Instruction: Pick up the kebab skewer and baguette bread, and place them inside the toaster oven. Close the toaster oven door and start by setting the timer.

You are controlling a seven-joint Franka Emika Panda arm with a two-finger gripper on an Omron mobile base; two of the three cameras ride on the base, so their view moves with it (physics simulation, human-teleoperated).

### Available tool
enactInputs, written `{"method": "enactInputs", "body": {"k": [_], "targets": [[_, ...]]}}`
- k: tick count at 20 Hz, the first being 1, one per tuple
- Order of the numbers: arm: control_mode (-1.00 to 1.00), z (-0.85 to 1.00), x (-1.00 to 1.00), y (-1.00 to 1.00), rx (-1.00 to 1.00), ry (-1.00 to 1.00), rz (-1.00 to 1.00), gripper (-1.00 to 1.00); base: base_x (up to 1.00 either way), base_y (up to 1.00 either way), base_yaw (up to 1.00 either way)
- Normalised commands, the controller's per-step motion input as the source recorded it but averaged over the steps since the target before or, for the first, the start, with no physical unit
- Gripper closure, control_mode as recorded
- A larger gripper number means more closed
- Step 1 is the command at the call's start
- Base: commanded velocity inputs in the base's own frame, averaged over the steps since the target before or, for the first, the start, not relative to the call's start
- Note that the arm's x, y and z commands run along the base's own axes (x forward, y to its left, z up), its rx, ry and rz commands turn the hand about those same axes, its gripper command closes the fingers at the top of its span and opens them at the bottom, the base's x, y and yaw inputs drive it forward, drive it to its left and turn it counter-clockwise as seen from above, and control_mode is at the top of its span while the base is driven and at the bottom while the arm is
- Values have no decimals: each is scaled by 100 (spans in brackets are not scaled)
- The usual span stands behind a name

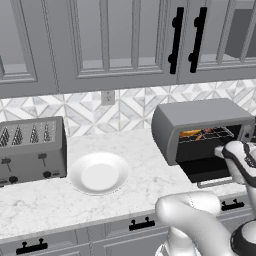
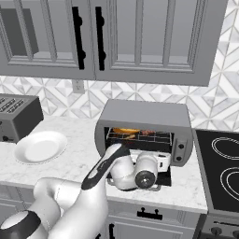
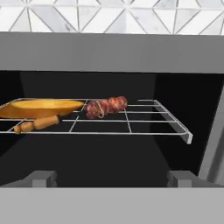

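Hand view: the baguette bread (image 3: 41, 107) is seen lying on the wire rack (image 3: 144, 118) inside the toaster oven (image 3: 113, 52) at about 9 o'clock, with the kebab skewer (image 3: 94, 110) just beside it toward the centre, its stick end toward 8 o'clock. The toaster oven door (image 2: 161, 179) is dropped open over the counter (image 1: 140, 165). The hand (image 3: 113, 178) is spread open, empty, facing the oven mouth. A white plate (image 1: 98, 172) sits beside a slotted toaster (image 1: 31, 150).

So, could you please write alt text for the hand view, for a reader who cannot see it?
Inside the open toaster oven, the baguette bread and the kebab skewer lie on the wire rack, bread at left, meat chunks near the middle. Patterned wall tiles show above.
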Motion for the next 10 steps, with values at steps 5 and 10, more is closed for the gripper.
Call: {"method": "enactInputs", "body": {"k": [5, 10], "targets": [[-100, 0, -66, -25, -4, 18, 0, -100, 0, 0, 0], [-100, 0, -69, -34, -1, 21, 0, -100, 0, 0, 0]]}}
